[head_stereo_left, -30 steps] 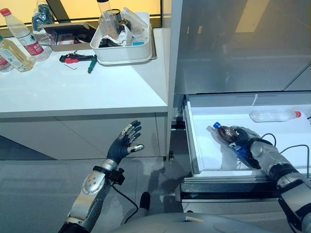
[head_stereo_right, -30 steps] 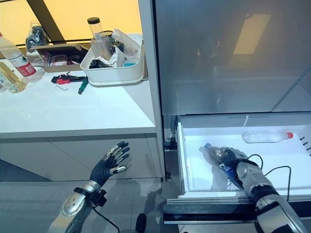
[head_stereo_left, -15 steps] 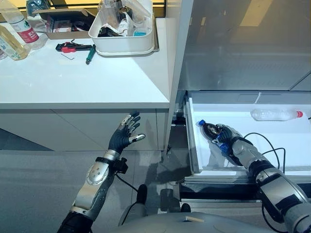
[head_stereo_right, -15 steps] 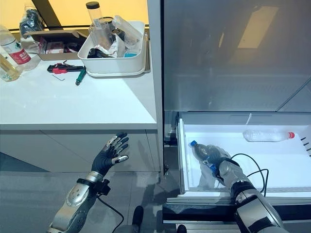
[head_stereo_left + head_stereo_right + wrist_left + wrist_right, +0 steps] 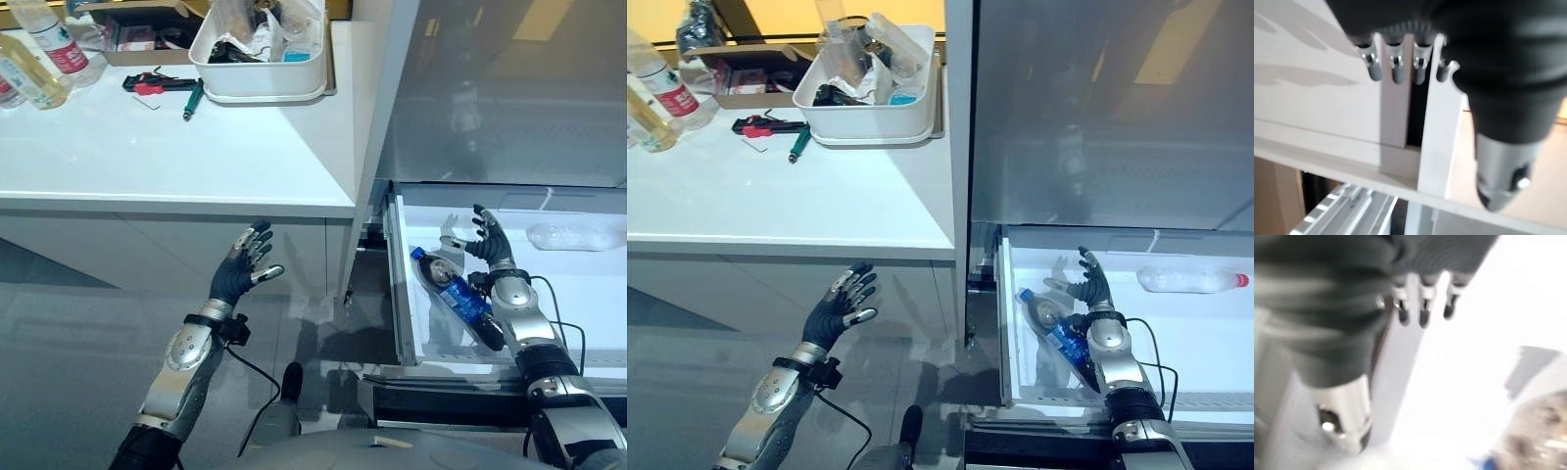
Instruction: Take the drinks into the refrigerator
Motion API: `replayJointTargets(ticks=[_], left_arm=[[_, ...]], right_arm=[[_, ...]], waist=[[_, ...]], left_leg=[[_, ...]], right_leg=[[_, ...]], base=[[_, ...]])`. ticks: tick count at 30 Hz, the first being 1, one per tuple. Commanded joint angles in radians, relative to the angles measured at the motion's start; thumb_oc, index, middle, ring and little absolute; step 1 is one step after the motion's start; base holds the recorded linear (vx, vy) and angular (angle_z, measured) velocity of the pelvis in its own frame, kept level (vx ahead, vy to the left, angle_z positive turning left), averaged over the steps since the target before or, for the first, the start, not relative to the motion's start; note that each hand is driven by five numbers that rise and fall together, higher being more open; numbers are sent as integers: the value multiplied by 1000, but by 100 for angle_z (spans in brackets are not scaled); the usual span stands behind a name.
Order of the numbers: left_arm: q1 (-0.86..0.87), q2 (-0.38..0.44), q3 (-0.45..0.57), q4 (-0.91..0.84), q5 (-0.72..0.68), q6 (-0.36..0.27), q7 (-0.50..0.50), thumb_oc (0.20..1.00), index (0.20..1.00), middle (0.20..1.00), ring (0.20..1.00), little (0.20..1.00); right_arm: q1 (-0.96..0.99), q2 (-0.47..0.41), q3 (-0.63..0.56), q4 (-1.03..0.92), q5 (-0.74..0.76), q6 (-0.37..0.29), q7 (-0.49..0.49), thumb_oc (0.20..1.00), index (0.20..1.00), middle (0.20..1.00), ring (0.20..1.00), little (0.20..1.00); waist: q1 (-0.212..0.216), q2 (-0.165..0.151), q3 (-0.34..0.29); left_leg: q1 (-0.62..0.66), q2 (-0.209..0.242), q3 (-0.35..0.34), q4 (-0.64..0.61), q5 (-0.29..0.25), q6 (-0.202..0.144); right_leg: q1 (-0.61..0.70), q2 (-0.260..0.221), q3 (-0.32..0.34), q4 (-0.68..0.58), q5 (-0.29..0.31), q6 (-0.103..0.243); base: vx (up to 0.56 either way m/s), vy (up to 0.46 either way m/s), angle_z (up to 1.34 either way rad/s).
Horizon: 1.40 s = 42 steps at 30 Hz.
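With its lower drawer (image 5: 509,323) pulled out to take stock, the refrigerator (image 5: 509,93) stands beside the white bench (image 5: 147,147), which carries a white tub (image 5: 263,76) of oddments and 3 bottles (image 5: 39,61) at its far left edge, seemingly awaiting transfer. Inside the drawer lie 1 clear bottle (image 5: 1190,281) at the back and 1 blue-labelled drink bottle (image 5: 453,294) near the front left wall, on its side. Right robot hand (image 5: 482,240), fingers spread and empty, sits just above that bottle; left robot hand (image 5: 243,269), likewise splayed and empty, hangs below the bench edge.
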Motion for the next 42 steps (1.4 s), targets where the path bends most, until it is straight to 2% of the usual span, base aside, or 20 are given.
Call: replayJointTargets(ticks=[1,10,13,17,29,33,38,42], left_arm=[[-17,-39,71,17,32,-45,-15,1000,1000,1000,1000,1000],[-35,-52,96,17,65,-44,-13,1000,1000,1000,1000,1000],[-46,-56,91,24,74,-47,-22,1000,1000,1000,1000,1000],[-56,-55,79,25,76,-45,-31,1000,1000,1000,1000,1000],[-76,-40,40,3,65,-37,-75,1000,1000,1000,1000,1000],[-84,-41,31,6,53,-39,-85,1000,1000,1000,1000,1000],[-86,-44,43,17,57,-45,-74,1000,1000,1000,1000,1000],[-84,-44,75,29,55,-46,-63,1000,1000,1000,1000,1000]], right_arm=[[171,19,-69,-106,104,-101,2,1000,1000,1000,1000,1000],[218,34,-249,-239,210,-148,-22,1000,1000,1000,1000,1000],[213,15,-323,-261,252,-171,-35,1000,1000,1000,1000,1000],[195,-18,-363,-243,278,-185,-55,1000,1000,1000,1000,1000],[199,-222,-526,-276,360,-212,-45,1000,1000,1000,1000,1000],[221,-274,-611,-233,424,-243,-53,1000,1000,1000,1000,1000],[263,-293,-659,-140,420,-240,-77,1000,1000,1000,1000,1000],[341,-308,-692,43,385,-193,-87,1000,1000,1000,1000,1000]], waist=[[-54,-3,-30],[-91,-1,-60],[-109,0,-76],[-117,2,-82],[-153,0,-110],[-172,0,-120],[-185,2,-130],[-203,4,-129]], left_leg=[[68,-48,37,2,-143,81],[97,-36,68,2,-164,77],[104,-34,82,2,-173,77],[105,-32,97,2,-168,77],[118,-24,136,2,-182,74],[123,-22,153,2,-187,75],[129,-22,168,2,-192,76],[129,-20,181,2,-192,76]], right_leg=[[-100,-9,44,13,85,22],[-83,-1,75,8,76,24],[-83,3,91,6,76,25],[-89,5,105,7,85,25],[-96,15,152,6,85,27],[-99,18,170,6,89,29],[-102,21,185,6,92,31],[-112,24,203,6,99,32]], base=[[20,5,-11],[28,-6,-12],[31,-3,-19],[-14,-3,-25],[14,-8,-11],[7,-5,-9],[16,0,-14],[-9,-1,-6]])
